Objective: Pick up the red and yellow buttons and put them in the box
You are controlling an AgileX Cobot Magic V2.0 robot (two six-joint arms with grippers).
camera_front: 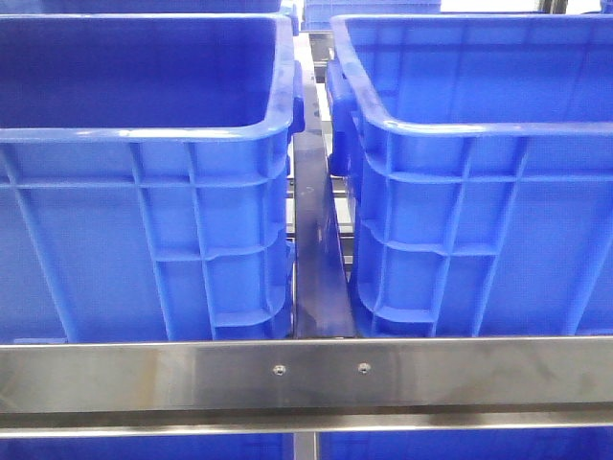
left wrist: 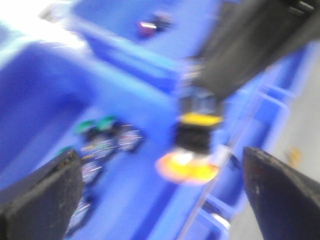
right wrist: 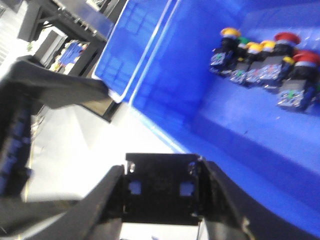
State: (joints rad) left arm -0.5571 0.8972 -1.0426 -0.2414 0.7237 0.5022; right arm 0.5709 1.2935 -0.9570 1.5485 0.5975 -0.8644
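My right gripper (right wrist: 161, 167) is shut on the black body (right wrist: 160, 192) of a yellow button. The left wrist view, which is blurred, shows that gripper (left wrist: 202, 97) holding the yellow button (left wrist: 189, 170) cap down over a blue bin (left wrist: 140, 200). My left gripper (left wrist: 159, 152) is open and empty, its fingers wide apart on either side of that button. Several red and yellow buttons (right wrist: 270, 62) lie in a row in a blue bin (right wrist: 200, 75). Neither gripper shows in the front view.
Two large blue bins (camera_front: 144, 192) (camera_front: 479, 192) stand side by side behind a steel rail (camera_front: 306, 369), with a narrow gap between them. Green-capped buttons (left wrist: 100, 135) lie in the bin under my left gripper. Pale floor (right wrist: 90, 135) lies beside the bins.
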